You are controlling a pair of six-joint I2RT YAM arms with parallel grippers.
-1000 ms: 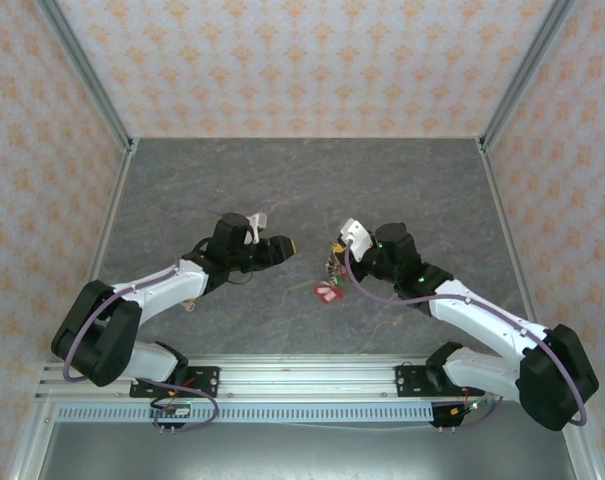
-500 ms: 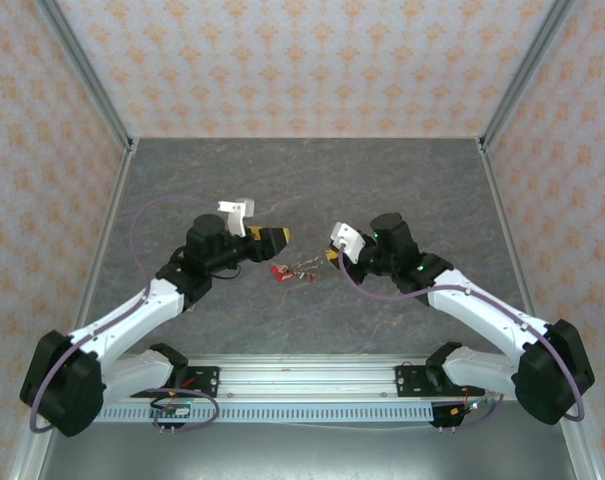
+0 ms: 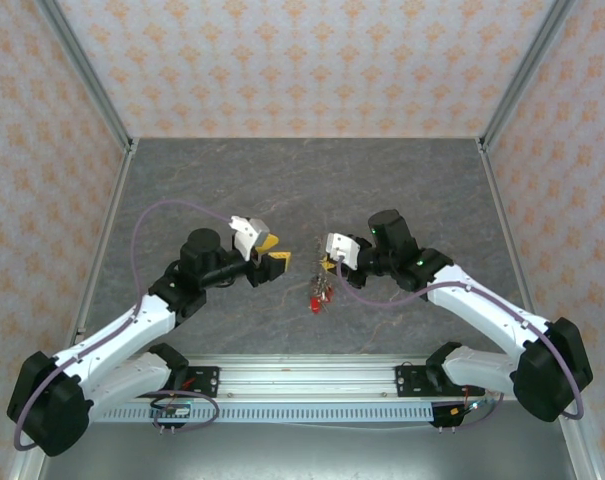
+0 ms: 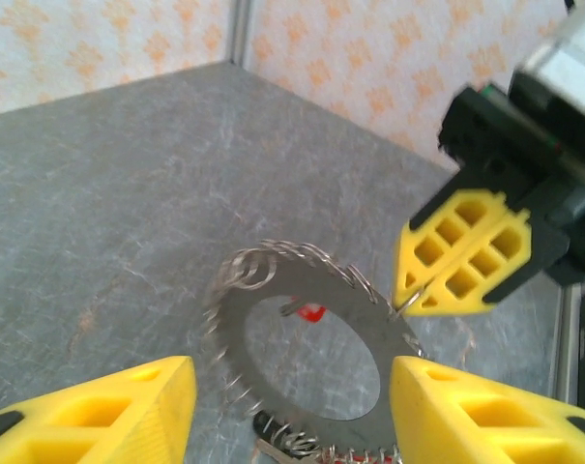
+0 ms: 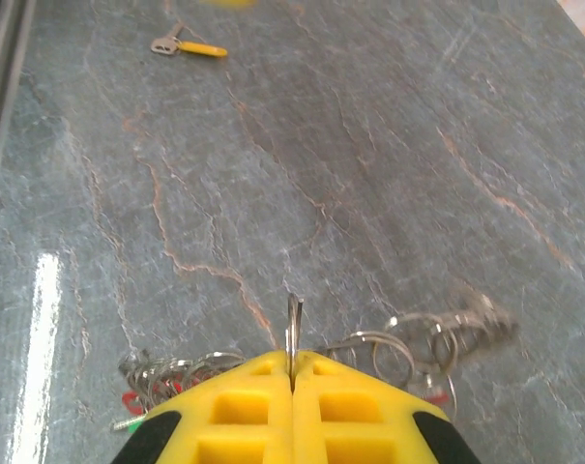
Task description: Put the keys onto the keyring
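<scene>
The ring (image 4: 302,278) is held by its rim in the right gripper (image 5: 293,367), whose fingers are pressed together on the thin edge. Red-headed keys (image 3: 318,297) dangle under the ring on small wire loops. The left gripper (image 3: 273,254) faces the ring, fingers apart on either side, not touching. This looks like a handover; next, clamp the ring's free rim. One yellow-headed key (image 5: 190,46) lies on the table (image 5: 389,145), well apart from the ring and unthreaded.
</scene>
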